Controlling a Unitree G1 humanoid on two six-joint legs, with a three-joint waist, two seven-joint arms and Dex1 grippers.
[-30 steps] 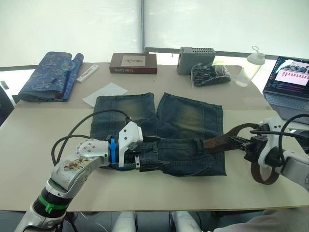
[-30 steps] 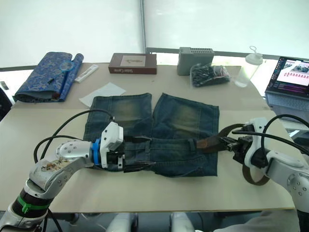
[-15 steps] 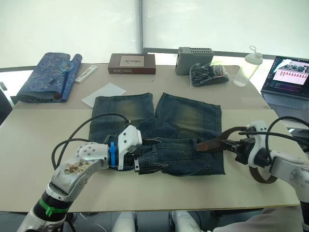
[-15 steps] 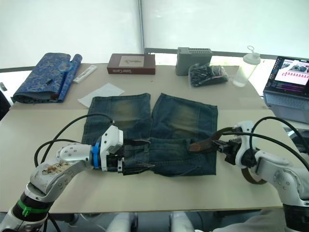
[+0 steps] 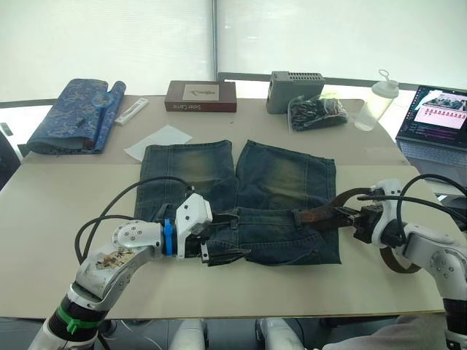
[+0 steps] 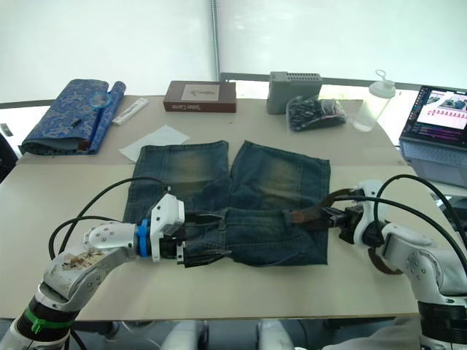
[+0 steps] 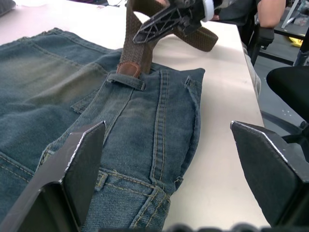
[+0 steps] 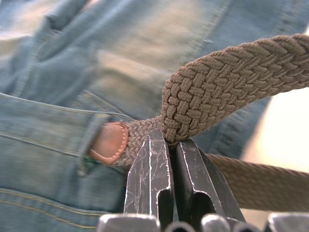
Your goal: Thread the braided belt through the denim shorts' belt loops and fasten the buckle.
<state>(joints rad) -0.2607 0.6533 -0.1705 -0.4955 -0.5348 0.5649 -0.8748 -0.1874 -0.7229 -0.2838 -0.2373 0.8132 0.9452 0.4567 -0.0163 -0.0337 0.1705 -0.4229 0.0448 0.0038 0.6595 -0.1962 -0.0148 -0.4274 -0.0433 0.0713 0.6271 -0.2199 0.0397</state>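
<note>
Right gripper (image 8: 166,145) pinches braided belt (image 8: 217,92) beside denim shorts (image 5: 241,197).

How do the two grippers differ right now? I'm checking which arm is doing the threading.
The right gripper is shut on the braided belt, pinching it just behind its leather tip at a belt loop; the left gripper is open and holds nothing. The right one sits off the right edge of the denim shorts, the left one at the waistband's left end. Both are low over the table.
</note>
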